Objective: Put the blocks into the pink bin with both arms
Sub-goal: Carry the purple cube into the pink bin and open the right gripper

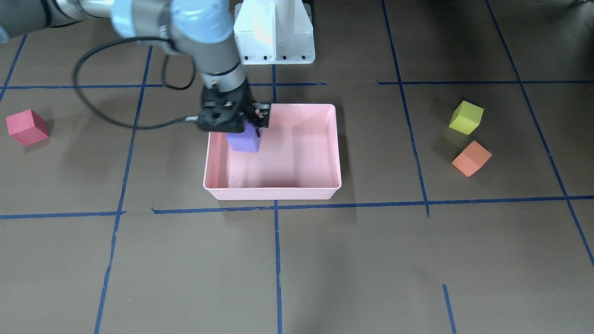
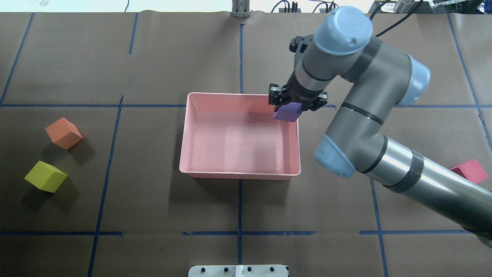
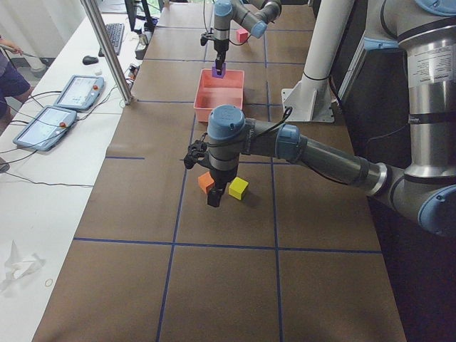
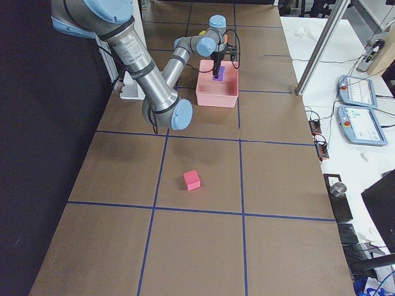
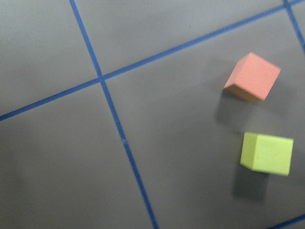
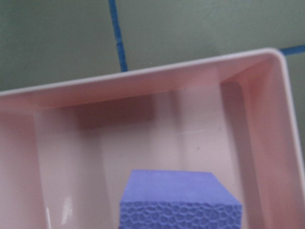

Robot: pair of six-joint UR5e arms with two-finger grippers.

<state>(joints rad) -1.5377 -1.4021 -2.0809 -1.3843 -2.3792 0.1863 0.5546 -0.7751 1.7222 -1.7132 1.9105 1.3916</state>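
Observation:
My right gripper point(image 1: 246, 129) is shut on the purple block point(image 1: 243, 141) and holds it above the pink bin point(image 1: 274, 195), over the corner nearest the robot's right. The block and bin also show in the overhead view point(image 2: 287, 112) point(image 2: 238, 175) and the right wrist view point(image 6: 181, 200) point(image 6: 143, 90). The orange block point(image 2: 63, 133) and the yellow-green block point(image 2: 46, 176) lie on the table to the left. The red block point(image 2: 469, 171) lies at the right, partly behind the right arm. My left gripper point(image 3: 213, 199) hangs over the orange block point(image 3: 206, 182); I cannot tell whether it is open.
The white base pedestal point(image 1: 274, 32) stands just behind the bin. Blue tape lines point(image 2: 239, 207) cross the brown table. The left wrist view looks down on the orange block point(image 5: 252, 77) and the yellow-green block point(image 5: 267, 153).

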